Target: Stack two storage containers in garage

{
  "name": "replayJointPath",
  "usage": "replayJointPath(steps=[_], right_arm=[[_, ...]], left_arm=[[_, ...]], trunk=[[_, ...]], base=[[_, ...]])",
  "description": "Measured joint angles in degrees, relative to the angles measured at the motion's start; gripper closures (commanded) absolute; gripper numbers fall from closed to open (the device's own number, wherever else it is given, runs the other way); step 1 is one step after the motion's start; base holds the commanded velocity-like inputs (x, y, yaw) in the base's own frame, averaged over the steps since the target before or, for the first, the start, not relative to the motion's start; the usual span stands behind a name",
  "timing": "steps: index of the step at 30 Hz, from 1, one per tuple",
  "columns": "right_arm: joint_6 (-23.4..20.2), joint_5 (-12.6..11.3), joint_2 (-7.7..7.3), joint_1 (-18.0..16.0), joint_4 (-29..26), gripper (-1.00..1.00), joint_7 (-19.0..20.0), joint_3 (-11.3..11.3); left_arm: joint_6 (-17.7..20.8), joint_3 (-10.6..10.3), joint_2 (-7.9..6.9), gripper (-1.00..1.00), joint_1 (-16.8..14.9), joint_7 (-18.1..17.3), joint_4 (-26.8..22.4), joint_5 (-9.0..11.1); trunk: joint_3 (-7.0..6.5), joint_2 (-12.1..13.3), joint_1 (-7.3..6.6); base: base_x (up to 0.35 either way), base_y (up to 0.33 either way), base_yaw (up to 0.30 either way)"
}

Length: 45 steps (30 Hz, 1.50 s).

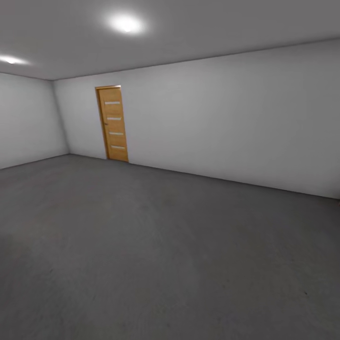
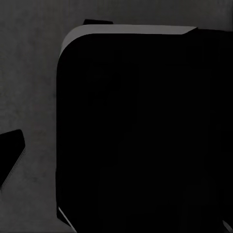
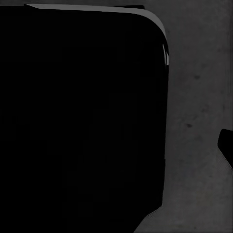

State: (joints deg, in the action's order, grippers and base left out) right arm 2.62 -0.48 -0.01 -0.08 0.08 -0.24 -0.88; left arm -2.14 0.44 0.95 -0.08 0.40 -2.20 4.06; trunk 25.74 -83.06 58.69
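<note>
I am in the garage, facing its plain white wall (image 1: 226, 123) across the dark grey floor (image 1: 156, 255). The two storage containers and the living room are out of view. In the left wrist view a dark fingertip (image 2: 10, 150) pokes in at the frame edge over the mottled floor (image 2: 29, 73). The right wrist view has a similar dark fingertip (image 3: 227, 145) at its edge above the floor (image 3: 199, 97). Neither wrist view lets me tell how the jaws stand.
A closed wooden door (image 1: 113, 123) stands in the far wall near the left corner. Recessed ceiling lights (image 1: 125, 23) glow overhead. A large black rounded part of my own body (image 2: 141, 131) (image 3: 82, 116) fills much of both wrist views.
</note>
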Motion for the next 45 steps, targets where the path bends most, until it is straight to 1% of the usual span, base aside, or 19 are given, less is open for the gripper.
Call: replayJointPath(steps=[9, 12, 15, 22, 27, 33, 45], right_arm=[[-0.01, 0.01, 0.05, 0.0, 0.0, -1.0, 0.0, 0.0], [-0.06, -0.33, 0.34, 0.0, 0.0, -1.0, 0.08, -0.31], [-0.06, 0.04, 0.51, 0.0, 0.0, -1.0, 0.28, -0.07], [-0.1, 0.22, 0.16, 0.0, 0.0, -1.0, 0.98, 0.38], [-0.02, 0.29, 0.18, 0.0, 0.0, -1.0, 0.34, 0.32], [0.02, 0.27, -0.04, 0.0, 0.0, -1.0, 0.18, 0.27], [0.02, 0.33, 0.0, 0.0, 0.0, -1.0, 0.16, 0.4]], left_arm=[[0.0, 0.0, 0.0, -1.0, 0.0, 0.0, 0.0, 0.0], [0.0, 0.0, 0.0, -1.0, 0.0, 0.0, 0.0, 0.0], [0.0, 0.0, 0.0, -1.0, 0.0, 0.0, 0.0, 0.0], [0.0, 0.0, 0.0, -1.0, 0.0, 0.0, 0.0, 0.0], [0.0, 0.0, 0.0, -1.0, 0.0, 0.0, 0.0, 0.0], [-0.02, -0.03, 0.0, -1.0, 0.0, 0.0, 0.02, 0.0], [-0.02, -0.08, -0.05, -1.0, 0.0, 0.0, 0.02, 0.0]], trunk=[[0.0, 0.0, 0.0], [0.0, 0.0, 0.0], [0.0, 0.0, 0.0], [0.0, 0.0, 0.0], [0.0, 0.0, 0.0], [0.0, 0.0, 0.0], [0.0, 0.0, 0.0]], base=[[0.321, 0.0, 0.0], [0.321, 0.0, 0.0], [0.321, 0.0, 0.0], [0.321, 0.0, 0.0], [0.321, 0.0, 0.019], [0.321, 0.0, 0.215], [0.321, 0.0, 0.272]])
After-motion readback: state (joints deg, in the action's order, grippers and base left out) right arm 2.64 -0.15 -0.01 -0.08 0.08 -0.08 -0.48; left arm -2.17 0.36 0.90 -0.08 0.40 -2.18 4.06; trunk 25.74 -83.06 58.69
